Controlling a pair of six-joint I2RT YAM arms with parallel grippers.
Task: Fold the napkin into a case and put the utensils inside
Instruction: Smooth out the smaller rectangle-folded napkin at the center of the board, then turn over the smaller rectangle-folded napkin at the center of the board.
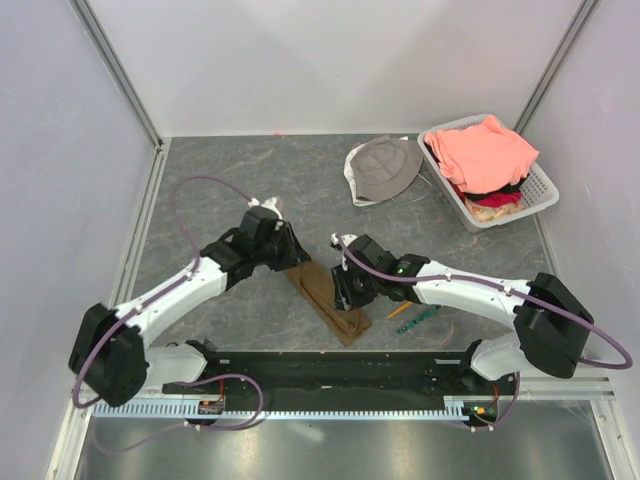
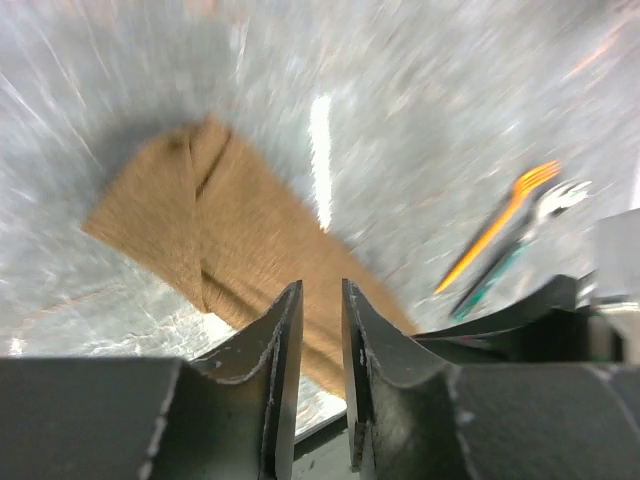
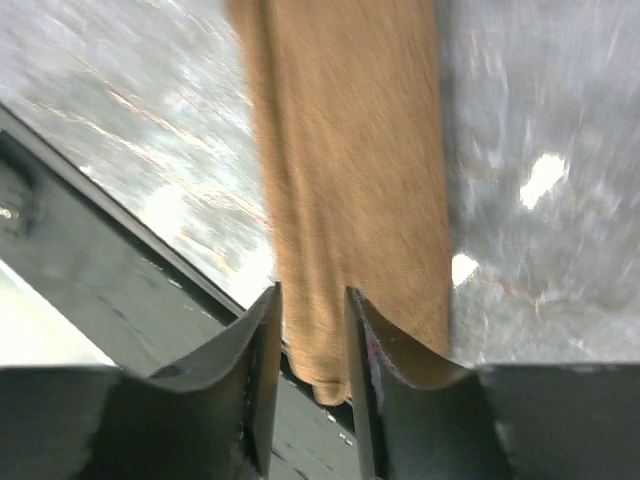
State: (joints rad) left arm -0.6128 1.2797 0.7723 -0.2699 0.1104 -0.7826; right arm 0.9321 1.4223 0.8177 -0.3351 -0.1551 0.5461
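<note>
Where the brown napkin (image 1: 325,297) lies folded into a narrow strip on the grey table (image 1: 220,180), we see the left gripper (image 1: 291,258) over its far end and the right gripper (image 1: 346,290) at its middle. Both jaws stand at a narrow slit (cloth shows behind each); we cannot tell whether either pinches it. The orange fork (image 1: 398,310) and green utensil (image 1: 421,319) lie side by side right of the strip.

looks like a robot lab cell tbh, plain white walls (image 1: 300,60), aluminium frame posts (image 1: 118,72), black mounting rail (image 1: 340,368) on the table (image 1: 240,170)
</note>
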